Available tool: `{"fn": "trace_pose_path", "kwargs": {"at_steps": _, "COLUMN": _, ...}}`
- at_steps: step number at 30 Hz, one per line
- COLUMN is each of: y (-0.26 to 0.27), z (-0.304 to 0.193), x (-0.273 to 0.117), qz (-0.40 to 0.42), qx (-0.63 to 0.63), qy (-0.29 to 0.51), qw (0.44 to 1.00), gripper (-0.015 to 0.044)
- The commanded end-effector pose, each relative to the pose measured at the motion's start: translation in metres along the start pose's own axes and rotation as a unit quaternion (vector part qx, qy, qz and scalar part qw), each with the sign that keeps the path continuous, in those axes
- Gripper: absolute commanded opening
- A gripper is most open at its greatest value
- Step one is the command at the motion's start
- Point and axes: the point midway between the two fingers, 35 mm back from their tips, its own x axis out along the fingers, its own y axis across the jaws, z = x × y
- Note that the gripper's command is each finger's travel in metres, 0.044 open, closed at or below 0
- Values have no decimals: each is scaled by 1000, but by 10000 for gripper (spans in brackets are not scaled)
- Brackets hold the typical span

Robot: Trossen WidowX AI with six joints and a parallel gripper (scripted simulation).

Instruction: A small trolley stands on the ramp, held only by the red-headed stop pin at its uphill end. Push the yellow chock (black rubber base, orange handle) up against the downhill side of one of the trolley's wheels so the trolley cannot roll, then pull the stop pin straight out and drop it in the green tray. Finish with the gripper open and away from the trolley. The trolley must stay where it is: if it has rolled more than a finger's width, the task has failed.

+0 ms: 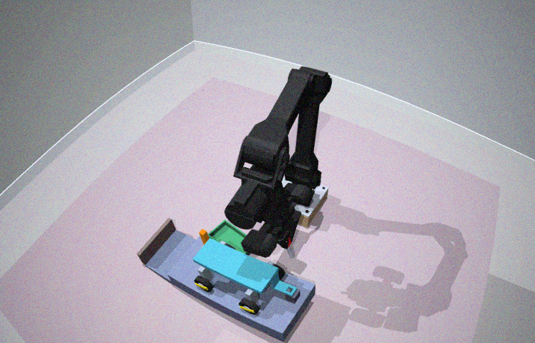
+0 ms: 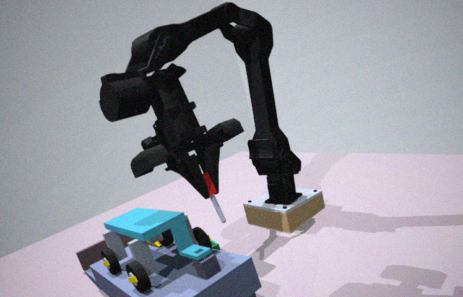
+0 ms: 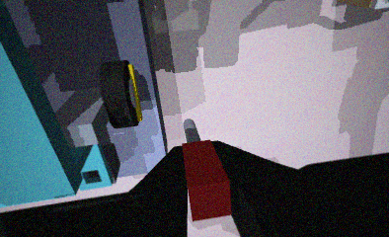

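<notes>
My gripper (image 2: pixel 210 193) (image 3: pixel 196 152) is shut on the red head of the stop pin (image 2: pixel 208 183) (image 3: pixel 207 180). The pin's grey shaft points down in the air, beside the ramp (image 1: pixel 296 312) (image 2: pixel 239 270) (image 3: pixel 154 138) and clear of it. The cyan trolley (image 1: pixel 236 263) (image 2: pixel 145 220) (image 3: pixel 14 123) stands on the ramp, its hitch hole empty. The chock's orange handle (image 1: pixel 204 236) stands upright by the trolley's far downhill corner. A bit of the yellow chock (image 2: pixel 156 243) shows near the far downhill wheel; whether they touch is hidden. The green tray (image 1: pixel 232 231) (image 2: pixel 215 244) lies behind the trolley, partly hidden.
A brown end board (image 1: pixel 157 242) (image 2: pixel 90 253) closes the ramp's downhill end. The arm's base block (image 1: pixel 315 206) (image 2: pixel 281 216) stands behind the ramp. One trolley wheel (image 3: pixel 119 94) is close to the pin in the wrist view.
</notes>
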Motion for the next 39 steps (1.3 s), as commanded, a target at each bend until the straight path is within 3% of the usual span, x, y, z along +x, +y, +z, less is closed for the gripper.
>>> {"fn": "trace_pose_path", "kwargs": {"at_steps": 1, "y": -1, "z": 15, "x": -2, "qz": -1, "qx": -1, "qy": 0, "qw": 1000, "gripper": 0}}
{"fn": "trace_pose_path", "kwargs": {"at_steps": 39, "y": -7, "z": 173, "x": -25, "qz": -1, "qx": -1, "qy": -6, "qw": 1000, "gripper": 0}}
